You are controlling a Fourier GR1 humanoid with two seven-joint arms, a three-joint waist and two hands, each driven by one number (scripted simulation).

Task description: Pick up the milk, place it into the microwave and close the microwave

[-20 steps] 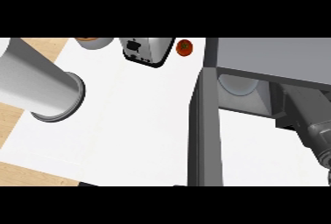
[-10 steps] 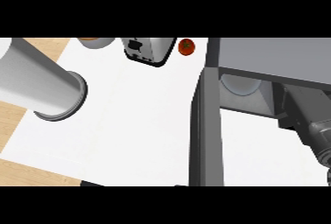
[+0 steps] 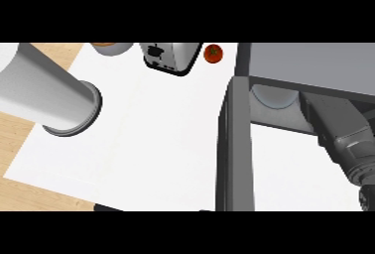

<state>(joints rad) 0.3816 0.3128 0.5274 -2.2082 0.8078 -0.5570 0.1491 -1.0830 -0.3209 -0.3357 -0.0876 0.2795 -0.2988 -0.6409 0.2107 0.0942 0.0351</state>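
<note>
The microwave (image 3: 307, 64) stands at the right, and its dark door (image 3: 236, 149) hangs open, seen edge-on as a tall bar. Inside the cavity a pale round turntable (image 3: 275, 96) shows. My right forearm (image 3: 341, 134) comes up from the lower right and goes into the cavity; the microwave's top hides its hand. A thick grey cylinder with a ringed base stands on the counter at the left. I cannot see the milk anywhere.
A toaster (image 3: 172, 57) stands at the back of the white counter (image 3: 147, 144), with a red round fruit (image 3: 213, 52) to its right and a brownish dish (image 3: 110, 47) to its left. Bare wood (image 3: 29, 191) borders the counter on the left.
The whole scene has drifted slightly rightward in view. The right forearm stays inside the microwave and the door stays open.
</note>
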